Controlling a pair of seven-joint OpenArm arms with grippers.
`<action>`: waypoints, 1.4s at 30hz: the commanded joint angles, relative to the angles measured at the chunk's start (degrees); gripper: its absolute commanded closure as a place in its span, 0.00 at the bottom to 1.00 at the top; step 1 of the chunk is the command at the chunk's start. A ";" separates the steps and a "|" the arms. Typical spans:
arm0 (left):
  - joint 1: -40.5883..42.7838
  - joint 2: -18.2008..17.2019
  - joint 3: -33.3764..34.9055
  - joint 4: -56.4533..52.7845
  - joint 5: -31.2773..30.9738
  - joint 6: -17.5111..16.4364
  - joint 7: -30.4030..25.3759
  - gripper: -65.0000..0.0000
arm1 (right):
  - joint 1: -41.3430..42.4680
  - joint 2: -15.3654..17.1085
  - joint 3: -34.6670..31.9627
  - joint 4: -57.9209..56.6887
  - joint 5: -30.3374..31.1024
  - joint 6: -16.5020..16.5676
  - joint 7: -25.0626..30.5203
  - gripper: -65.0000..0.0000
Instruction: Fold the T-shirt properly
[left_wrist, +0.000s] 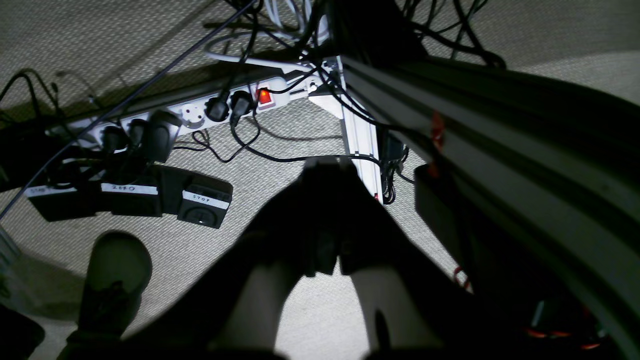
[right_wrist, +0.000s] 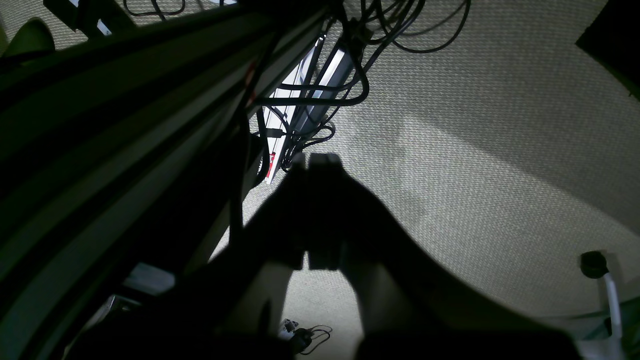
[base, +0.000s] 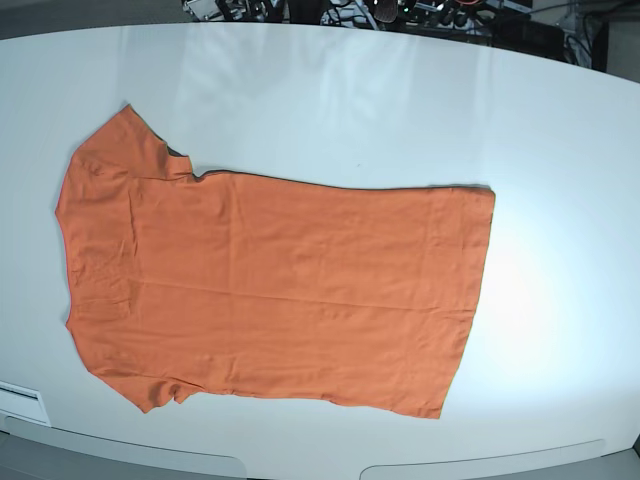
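The orange T-shirt (base: 270, 290) lies spread flat on the white table (base: 350, 100) in the base view, with its sleeves and neck end at the left and its hem at the right. Neither gripper shows in the base view. In the left wrist view my left gripper (left_wrist: 326, 165) is a dark silhouette hanging beside the table frame over the carpet, its jaws together and empty. In the right wrist view my right gripper (right_wrist: 315, 159) hangs the same way, jaws together and empty. The T-shirt is out of both wrist views.
Below the table lie a white power strip (left_wrist: 200, 112), tangled cables (right_wrist: 320, 95), labelled black pedal boxes (left_wrist: 205, 205) and a person's shoe (left_wrist: 117, 270). The table's aluminium frame beam (left_wrist: 500, 145) runs close beside each gripper.
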 joint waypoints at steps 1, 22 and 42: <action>0.13 0.04 0.00 0.42 0.15 -0.13 -0.37 1.00 | 0.61 0.13 0.20 0.66 0.35 0.55 -0.13 1.00; 2.56 -0.02 0.02 6.97 5.81 -0.13 10.80 1.00 | -0.46 0.17 0.20 2.03 -4.35 0.52 -9.57 1.00; 38.58 -27.28 0.00 61.68 4.72 1.18 17.38 1.00 | -42.71 8.94 0.20 59.01 -4.37 -2.93 -25.90 1.00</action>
